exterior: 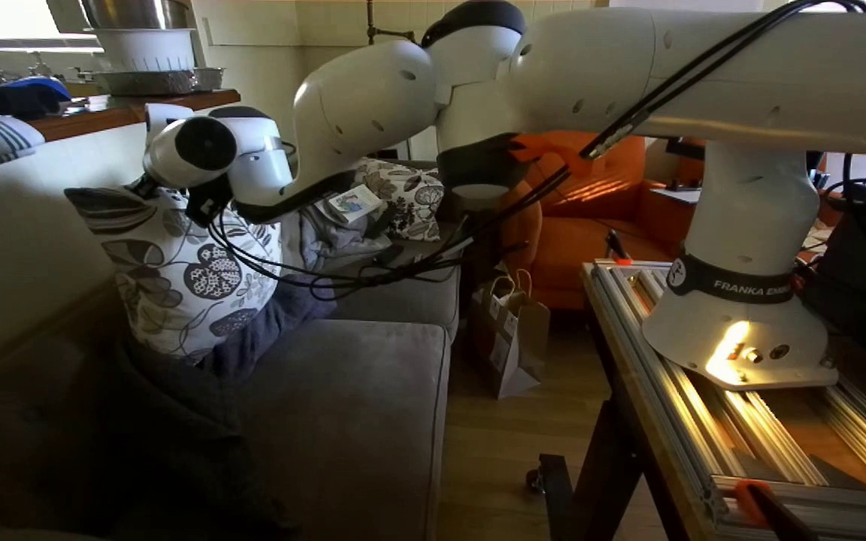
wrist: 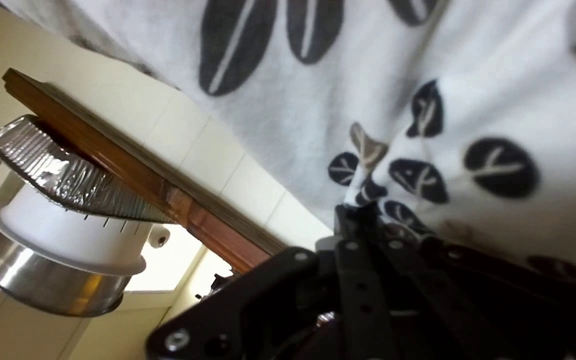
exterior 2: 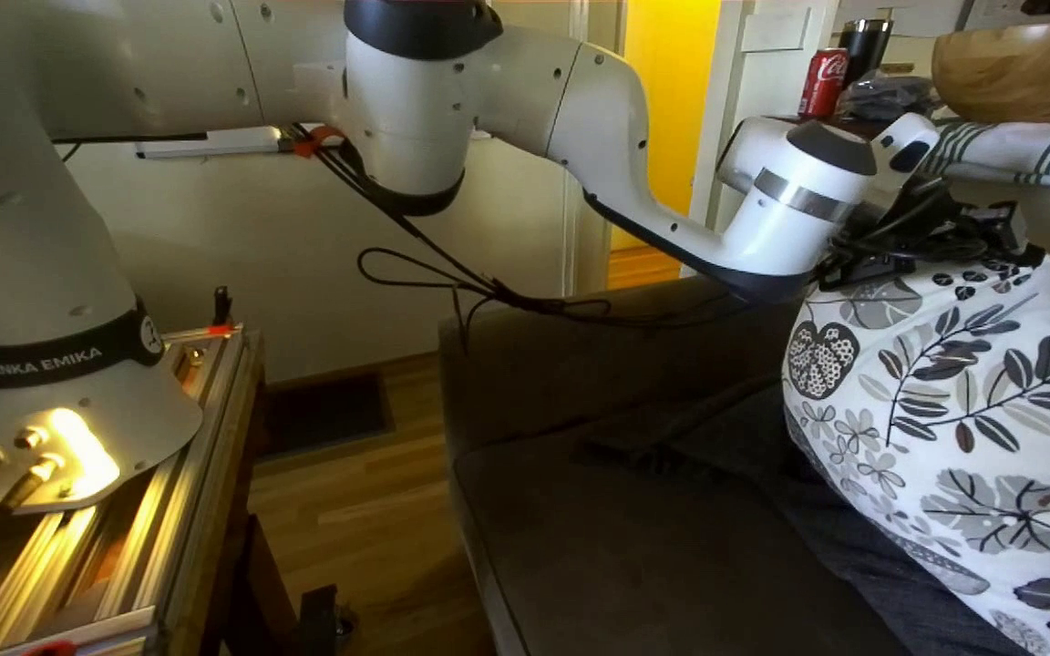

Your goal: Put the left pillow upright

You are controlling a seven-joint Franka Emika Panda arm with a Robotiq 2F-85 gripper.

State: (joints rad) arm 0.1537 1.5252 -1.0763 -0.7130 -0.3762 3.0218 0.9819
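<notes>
Left pillow (exterior 2: 972, 401) is on the sofa (exterior: 358, 421), near its back, raised on edge and tilted, in both exterior views; lower part rests on the dark blanket (exterior: 252, 336) on the sofa seat. Gripper (wrist: 360, 222) is at the pillow's top, jaws closed on a pinch of its fabric; folds run out from there in the wrist view. Robot arm (exterior: 369, 98) reaches over the sofa from a metal-railed table (exterior: 677, 428) set apart from the sofa's front edge. Further along the sofa: second leaf-print pillow (exterior: 405, 199), bunched grey cloth (exterior: 328, 237), booklet (exterior: 355, 204) lying on the cloth. Paper bag (exterior: 519, 323) on the floor near the sofa's front edge; orange armchair (exterior: 591, 233) past the sofa. Wooden ledge (exterior: 128, 116) above the sofa's back carries foil tray (exterior: 147, 83), white tub (exterior: 145, 51) and metal pot (exterior: 140, 13), stacked, plus a striped towel (exterior 2: 1017, 150). Soda can (exterior 2: 824, 84), wooden bowl (exterior 2: 1022, 73) above sofa level too.
</notes>
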